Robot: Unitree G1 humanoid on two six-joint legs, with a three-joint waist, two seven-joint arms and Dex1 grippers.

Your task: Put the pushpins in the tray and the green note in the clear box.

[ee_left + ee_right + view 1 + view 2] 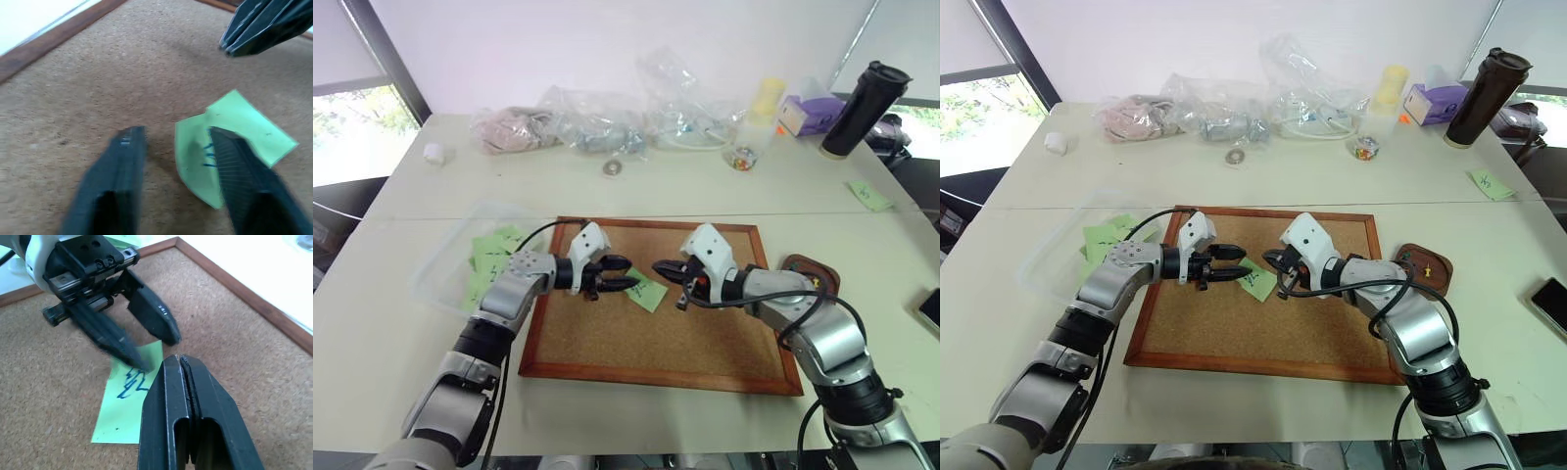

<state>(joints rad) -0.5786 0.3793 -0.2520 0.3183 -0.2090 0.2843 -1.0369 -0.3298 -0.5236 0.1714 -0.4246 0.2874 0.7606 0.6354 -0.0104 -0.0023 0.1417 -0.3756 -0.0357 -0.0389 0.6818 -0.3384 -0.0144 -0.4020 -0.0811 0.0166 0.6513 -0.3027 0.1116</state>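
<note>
In the left wrist view, the green note point(230, 147) was seen lying on the cork board point(73, 112), one edge lifted between the part-open fingers of the nearer left hand point(625, 275), while the right hand point(667, 273) was closed.

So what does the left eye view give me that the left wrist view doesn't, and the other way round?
Left eye view alone: the clear box holding a bunch of green notes, the brown tray, bags, a black tumbler. Left wrist view alone: the green note's near edge curled up beside one finger of the left gripper, and its blue handwriting. Both: that note on the cork board, the left gripper at it, the shut right gripper close by.
</note>
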